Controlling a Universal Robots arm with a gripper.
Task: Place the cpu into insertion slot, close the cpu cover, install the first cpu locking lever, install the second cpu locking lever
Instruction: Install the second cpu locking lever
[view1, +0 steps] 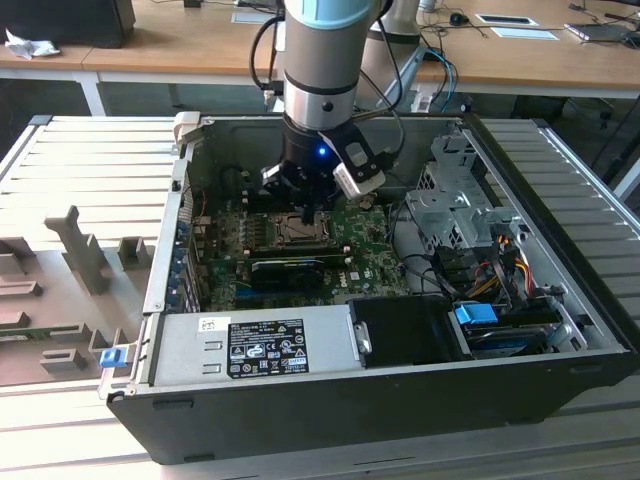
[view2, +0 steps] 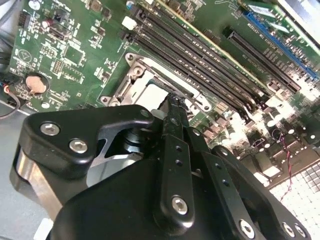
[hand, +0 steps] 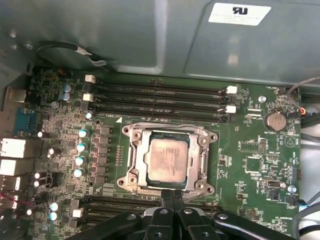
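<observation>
Here the cpu (hand: 169, 163) sits in its socket under the cover (hand: 200, 159), the gripper (hand: 173, 196) pressed together beside it.

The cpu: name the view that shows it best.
The first wrist view: the cpu lies face-on in its socket, unobstructed. In the second wrist view the gripper hides most of it; in the exterior view the gripper stands over it.

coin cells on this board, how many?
1. The coin cell sits on the green board, off to one side of the cpu; it shows in both wrist views. The gripper hides part of the board, so more could exist.
</observation>
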